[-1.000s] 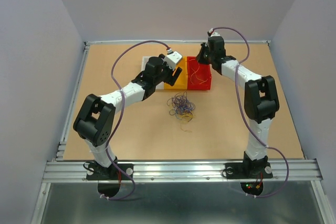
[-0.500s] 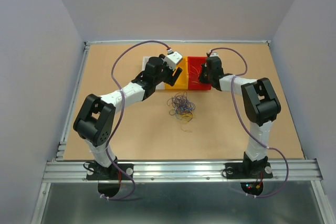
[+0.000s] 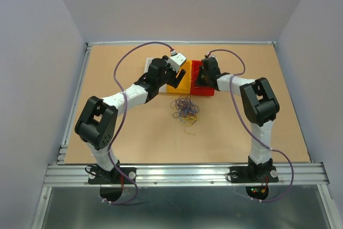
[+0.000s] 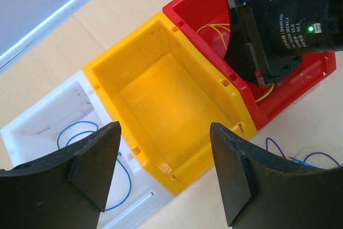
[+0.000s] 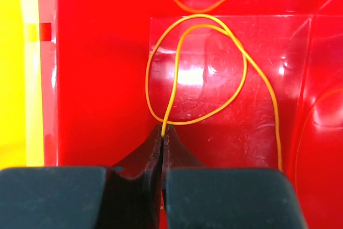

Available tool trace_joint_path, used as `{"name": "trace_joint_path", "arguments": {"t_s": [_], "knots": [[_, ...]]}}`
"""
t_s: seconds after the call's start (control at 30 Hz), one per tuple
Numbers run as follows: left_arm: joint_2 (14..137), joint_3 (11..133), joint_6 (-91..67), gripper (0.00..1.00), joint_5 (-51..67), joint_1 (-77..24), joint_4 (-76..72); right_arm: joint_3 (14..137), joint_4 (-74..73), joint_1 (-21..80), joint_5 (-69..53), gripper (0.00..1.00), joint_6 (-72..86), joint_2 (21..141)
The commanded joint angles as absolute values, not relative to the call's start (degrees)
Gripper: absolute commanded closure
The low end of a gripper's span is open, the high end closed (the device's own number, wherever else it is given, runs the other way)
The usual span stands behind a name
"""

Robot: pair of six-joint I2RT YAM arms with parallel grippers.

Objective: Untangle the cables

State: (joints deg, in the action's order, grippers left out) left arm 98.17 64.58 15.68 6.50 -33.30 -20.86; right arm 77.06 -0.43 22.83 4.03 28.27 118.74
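Note:
A tangle of thin blue, yellow and dark cables (image 3: pixel 185 108) lies on the table in front of the bins. My right gripper (image 5: pixel 163 132) is down inside the red bin (image 5: pixel 96 79), shut on the end of a looped yellow cable (image 5: pixel 175 81). From above, this right gripper (image 3: pixel 200 80) sits over the red bin's (image 3: pixel 210 88) left part. My left gripper (image 4: pixel 165 164) hangs open and holds nothing, above the yellow bin (image 4: pixel 161 95), which has no cable in it. A blue cable (image 4: pixel 129 185) lies in the white bin (image 4: pixel 48 116).
The three bins stand side by side at the table's back centre, with the white one mostly under my left arm (image 3: pixel 136 92) from above. More yellow cable (image 4: pixel 214 26) lies in the red bin (image 4: pixel 198 4). Purple loops (image 4: pixel 278 144) reach towards the bins.
My right gripper came from behind the red bin, forward and left, down into it, still shut. The left arm and the tangle have not moved.

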Motion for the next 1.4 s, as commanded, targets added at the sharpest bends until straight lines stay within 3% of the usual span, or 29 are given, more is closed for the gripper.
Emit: {"name": "trace_joint_path", "arguments": {"t_s": [0.0, 0.37, 0.7, 0.77, 0.8, 0.93, 1.13, 1.37], "knots": [[95.36, 64.42, 16.35, 0.21, 3.79, -33.49, -23.73, 76.21, -8.44, 22.76, 7.37, 0.99, 30.23, 119.54], [93.87, 63.11, 15.65, 0.17, -5.44, -32.87, -26.89, 75.5, -11.6, 20.92, 16.52, 0.99, 29.79, 113.47], [98.96, 68.02, 11.87, 0.07, -8.26, -27.87, -22.87, 74.36, -11.6, 19.42, 14.94, 0.86, 30.41, 109.87], [100.54, 70.31, 10.55, 0.07, -7.48, -26.46, -21.71, 74.0, -11.51, 19.42, 14.94, 0.73, 30.23, 108.9], [101.68, 71.36, 9.94, 0.07, -5.9, -24.8, -21.01, 73.83, -11.51, 19.42, 14.85, 0.72, 30.32, 108.55], [103.45, 72.77, 7.48, 0.06, -2.03, -21.37, -20.39, 73.39, -11.43, 19.51, 14.15, 0.51, 30.15, 106.8], [104.06, 73.21, 7.38, 0.06, -1.32, -20.65, -20.22, 71.28, -9.41, 19.51, 13.98, 0.47, 29.97, 103.54], [106.52, 75.32, 7.21, 0.06, -0.26, -20.13, -18.46, 67.59, -5.28, 20.39, 10.81, 0.25, 27.95, 98.88]]}}
